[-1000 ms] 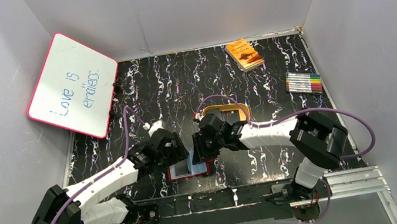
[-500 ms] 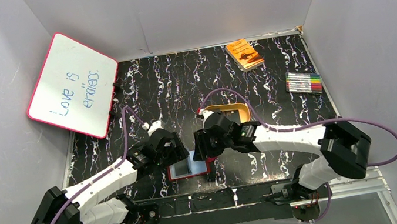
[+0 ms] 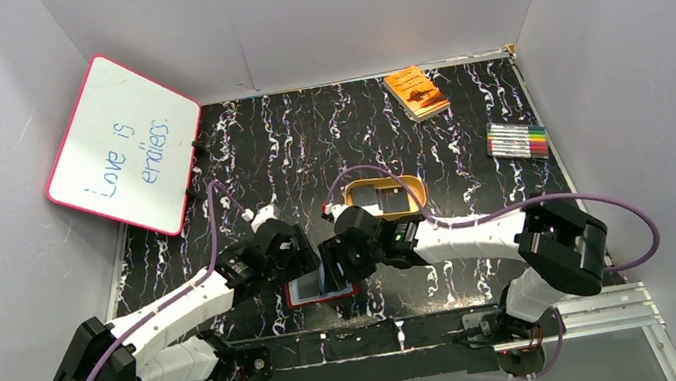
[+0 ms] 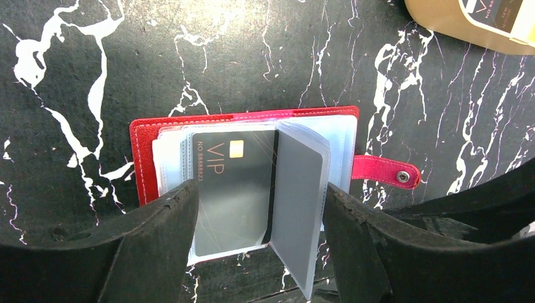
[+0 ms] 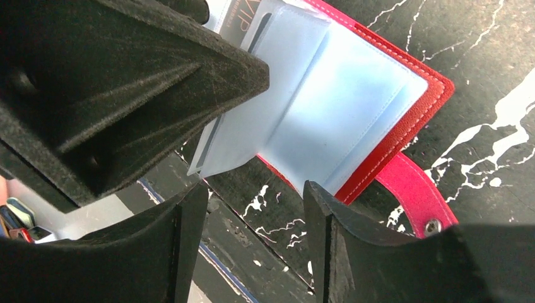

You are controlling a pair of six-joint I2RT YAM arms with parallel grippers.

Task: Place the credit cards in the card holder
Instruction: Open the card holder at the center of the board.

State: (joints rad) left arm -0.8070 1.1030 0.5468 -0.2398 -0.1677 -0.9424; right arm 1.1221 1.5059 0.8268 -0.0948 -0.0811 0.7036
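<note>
Card holder (image 4: 142, 151) open (hard by table (image 4: 76, 63) edge).

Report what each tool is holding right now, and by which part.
Right tool: open, holding nothing. Left tool straddles the card holder's clear sleeves around the VIP card; whether it grips them cannot be told.

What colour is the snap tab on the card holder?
The snap tab is pinkish red with a metal stud; the left wrist view shows it best.
</note>
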